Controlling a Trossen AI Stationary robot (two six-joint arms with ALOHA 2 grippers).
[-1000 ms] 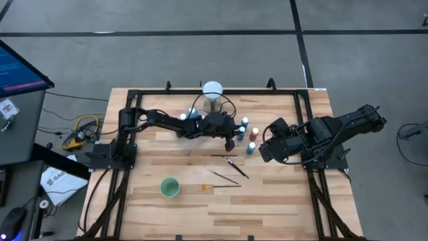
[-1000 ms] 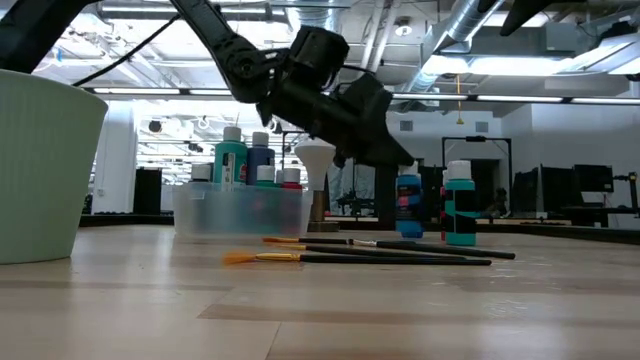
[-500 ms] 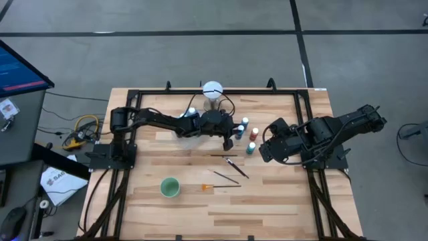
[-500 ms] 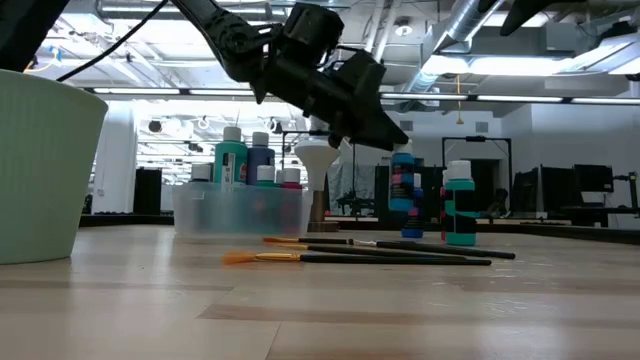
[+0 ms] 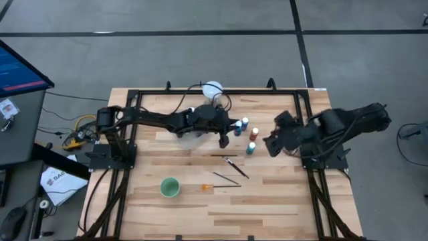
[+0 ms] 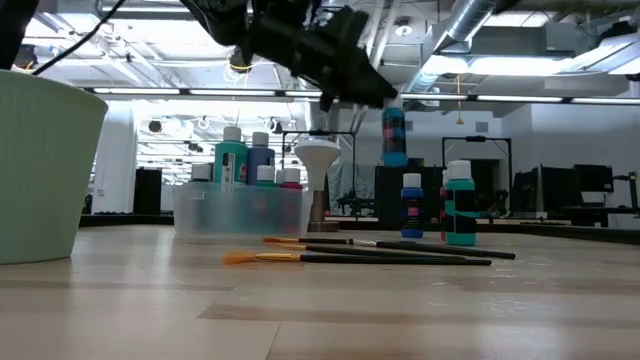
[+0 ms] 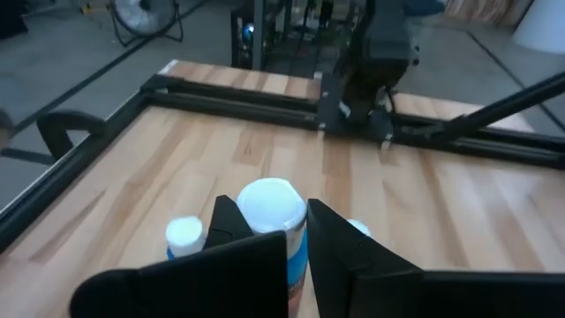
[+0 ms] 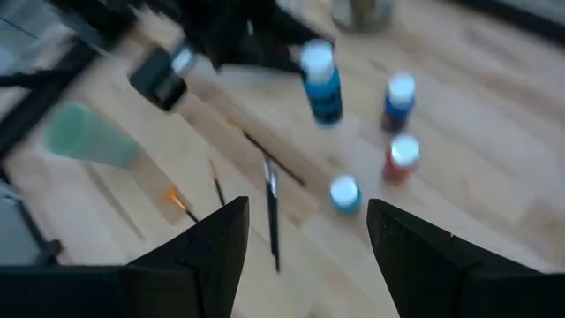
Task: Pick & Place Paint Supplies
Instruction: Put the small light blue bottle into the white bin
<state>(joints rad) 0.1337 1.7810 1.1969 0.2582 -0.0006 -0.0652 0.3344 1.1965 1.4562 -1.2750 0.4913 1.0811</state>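
My left gripper (image 5: 224, 138) is shut on a blue paint bottle (image 6: 394, 135) with a white cap (image 7: 272, 203) and holds it high above the table's middle. Three more capped bottles stand on the table beside it: blue (image 5: 245, 123), red (image 5: 254, 134) and teal (image 5: 250, 148). Other bottles stand in a clear tub (image 6: 240, 208). Dark-handled brushes (image 5: 231, 165) lie on the wood, one of them orange-tipped (image 5: 221, 186). My right gripper (image 8: 305, 256) hangs open above the table's right side and holds nothing. My left gripper pinches the blue bottle's top (image 7: 284, 231) between its two fingers, at and just under the white cap. The fingers come from the table's left, slanting slightly down. The bottle hangs upright below them, lifted clear of the table.
A pale green cup (image 5: 170, 187) stands toward the near left. A white globe on a stand (image 5: 212, 89) is at the far edge behind the tub. A black frame rail (image 5: 200, 94) borders the table. Bare wood lies along the near edge.
My left gripper has risen with the blue bottle, lifting it from table level to well above the other bottles, still upright. It has also drawn slightly toward the table's left. My right gripper has lifted a little and turned, staying open.
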